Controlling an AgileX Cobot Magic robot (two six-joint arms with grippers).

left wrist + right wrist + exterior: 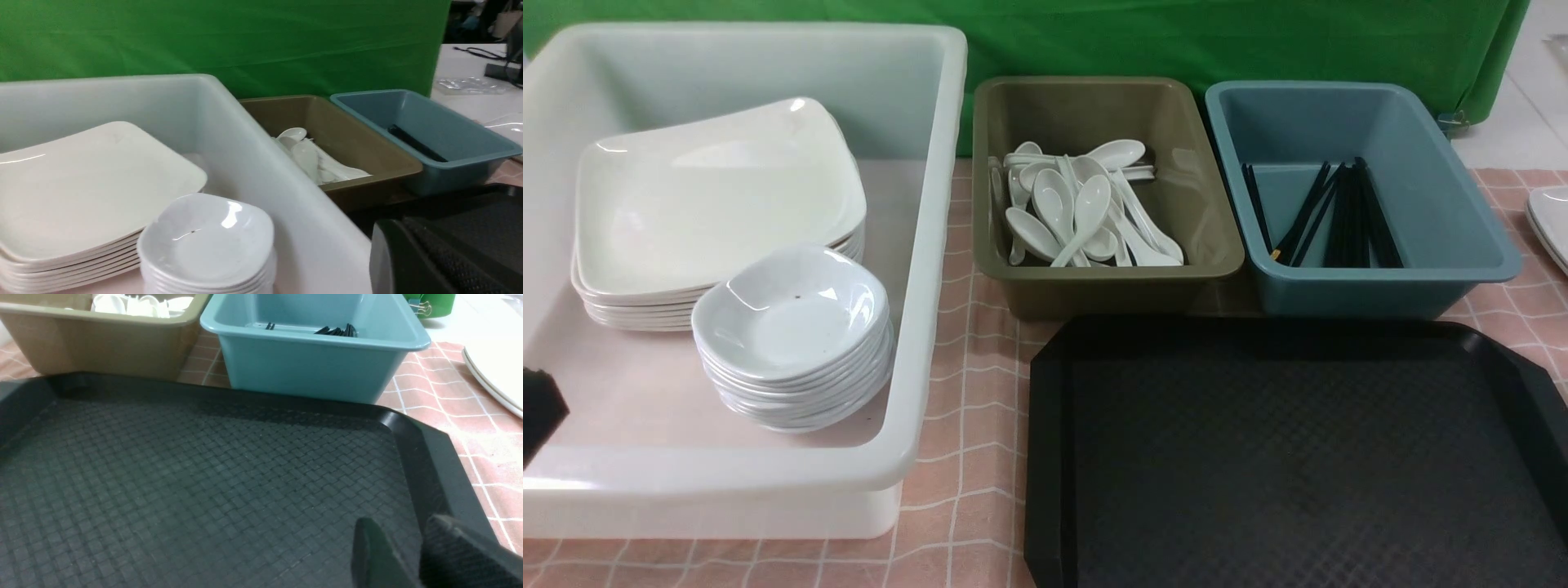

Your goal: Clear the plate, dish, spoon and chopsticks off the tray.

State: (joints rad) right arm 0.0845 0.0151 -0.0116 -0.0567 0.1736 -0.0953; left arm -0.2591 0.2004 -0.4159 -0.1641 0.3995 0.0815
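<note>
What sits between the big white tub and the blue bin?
The olive rectangular bin, holding white soup spoons, stands between the big white plastic tub and the blue plastic bin; the front view shows it.

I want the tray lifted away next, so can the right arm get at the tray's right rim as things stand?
Probably yes. The right gripper hangs well above the tray near its right rim, jaws apart with nothing between them, and nothing lies on that part of the tray.

I see a big white tub (931,269) on the left of the pink checked tabletop (968,457), then an olive bin (1213,245) and a blue bin (1462,237) side by side, with a green backdrop (1176,37) behind them.
</note>
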